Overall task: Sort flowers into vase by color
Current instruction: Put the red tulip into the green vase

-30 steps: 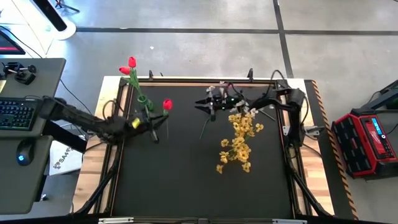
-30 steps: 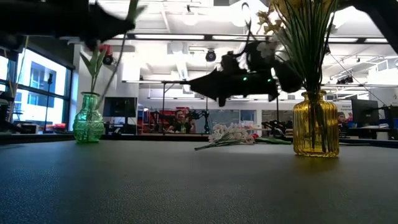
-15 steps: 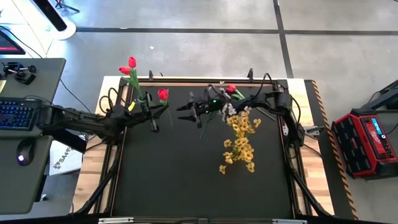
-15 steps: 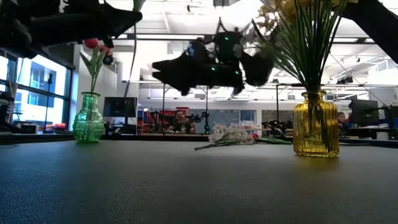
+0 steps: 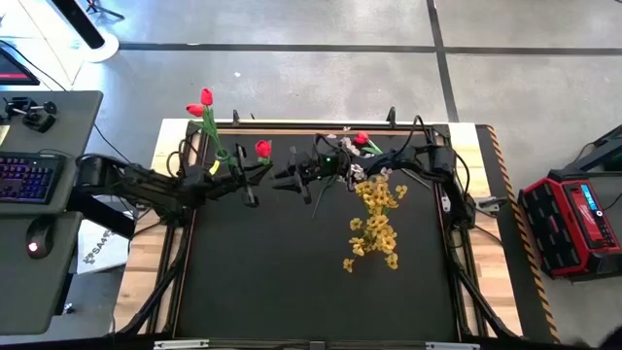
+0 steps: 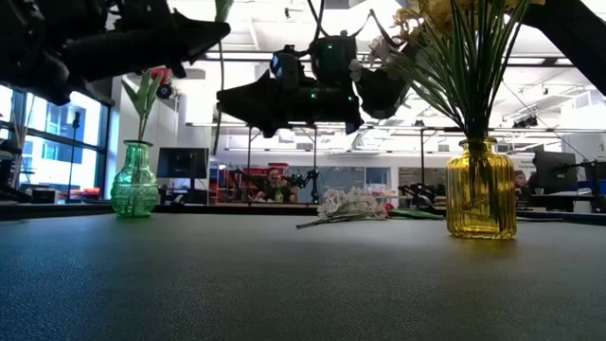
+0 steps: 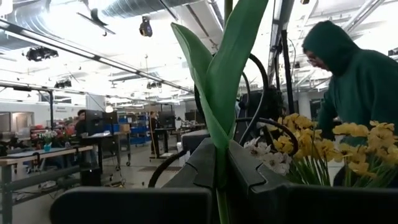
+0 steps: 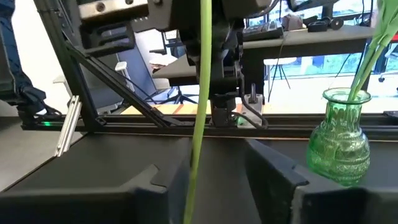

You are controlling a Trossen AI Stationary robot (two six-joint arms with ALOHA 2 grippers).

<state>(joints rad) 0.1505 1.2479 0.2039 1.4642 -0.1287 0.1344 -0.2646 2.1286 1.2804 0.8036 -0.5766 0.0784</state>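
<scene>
Tulip [image 5: 262, 149] stem sits pinched in the closed left gripper [image 5: 255, 176] — the right gripper [image 5: 285, 179], fingers parted, straddles that stem; green vase [image 6: 134, 180] and yellow vase [image 6: 481, 189] flank them.

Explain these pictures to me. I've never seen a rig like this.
These are two robot arms at a black table, each ending in a two-finger gripper. One picture looks straight down from above, one looks level across the table top, and two come from cameras on the arms' wrists.

On the table a green vase with red tulips stands at the back left, and a yellow vase with yellow flowers stands on the right. White sprays lie at the back.

The left gripper is shut on the stem of a red tulip, held in the air. The right gripper faces it, with its open fingers either side of that same stem.
</scene>
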